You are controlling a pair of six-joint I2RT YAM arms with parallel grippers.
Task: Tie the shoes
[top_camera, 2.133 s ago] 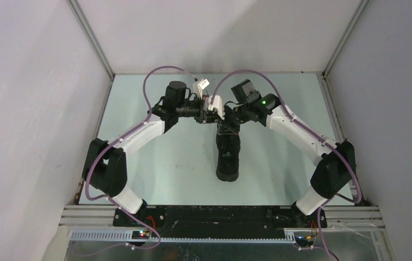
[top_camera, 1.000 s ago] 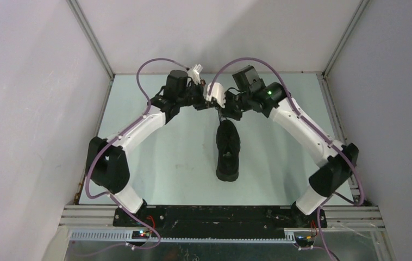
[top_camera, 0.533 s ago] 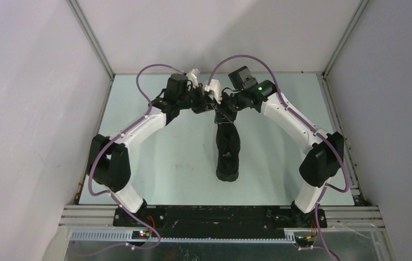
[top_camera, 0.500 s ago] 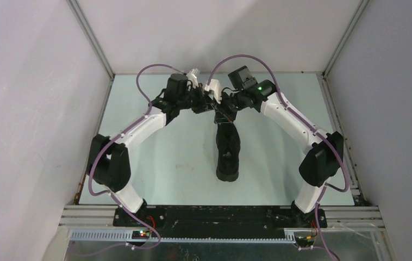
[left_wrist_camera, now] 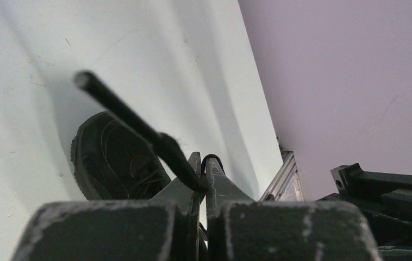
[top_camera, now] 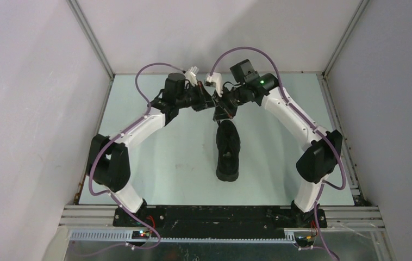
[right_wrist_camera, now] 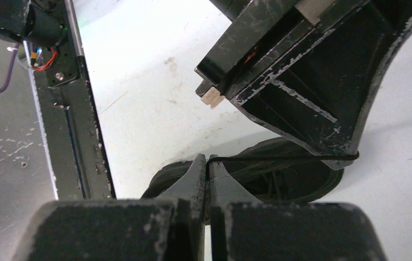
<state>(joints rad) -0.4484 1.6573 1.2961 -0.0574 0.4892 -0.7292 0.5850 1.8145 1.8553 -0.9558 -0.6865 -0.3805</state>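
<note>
The black sneaker (top_camera: 228,151) lies in the middle of the pale green table, lengthwise along near-far. It shows below the fingers in the left wrist view (left_wrist_camera: 117,160) and the right wrist view (right_wrist_camera: 280,176). My left gripper (top_camera: 210,104) and right gripper (top_camera: 221,109) meet just beyond its far end, raised above it. The left gripper (left_wrist_camera: 203,166) is shut on a black lace (left_wrist_camera: 133,122) whose stiff end sticks up to the left. The right gripper (right_wrist_camera: 208,162) is shut on a thin black lace (right_wrist_camera: 280,158) that runs taut to the right, across the front of the other gripper's finger.
Grey walls enclose the table (top_camera: 155,152) on three sides. A black rail and metal channel (top_camera: 214,217) run along the near edge by the arm bases. Purple cables (top_camera: 149,81) arc over both wrists.
Both grippers, gripping the laces, have moved from over the shoe's far end further toward the back wall and risen. The right arm's elbow has moved inward. The shoe stays in place.
</note>
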